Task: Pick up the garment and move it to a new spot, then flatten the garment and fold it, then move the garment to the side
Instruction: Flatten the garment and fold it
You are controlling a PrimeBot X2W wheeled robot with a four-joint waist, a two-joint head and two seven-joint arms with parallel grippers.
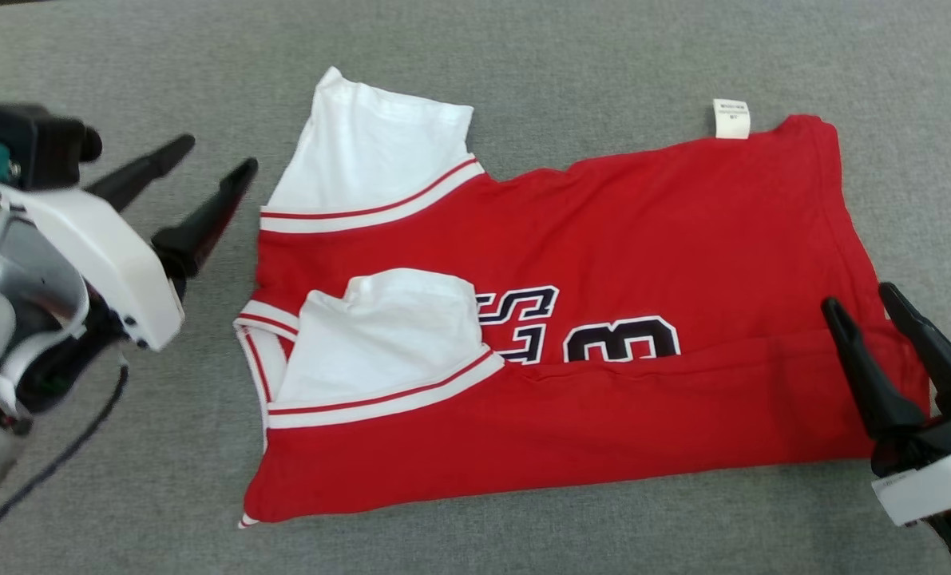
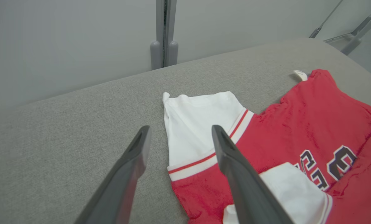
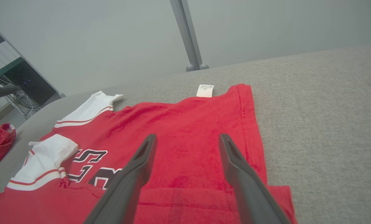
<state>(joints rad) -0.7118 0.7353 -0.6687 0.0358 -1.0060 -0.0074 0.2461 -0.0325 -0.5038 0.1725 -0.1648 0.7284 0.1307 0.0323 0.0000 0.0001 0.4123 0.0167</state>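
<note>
So the red jersey (image 1: 619, 239) is lying spread out on the grey padded surface (image 1: 124, 479), near edge folded up over the bottom of the 3. Left gripper (image 1: 215, 156) sits just beside the far white sleeve (image 1: 363, 144), jaws apart, nothing in them. Right gripper (image 1: 860, 299) hangs over the hem end, jaws apart too.

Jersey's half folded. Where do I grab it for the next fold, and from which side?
Probably the far edge of the jersey: left gripper on the far sleeve, right gripper on the hem corner beside the label. Both stick out flat beyond the folded near half, so slide in low from each end.
</note>
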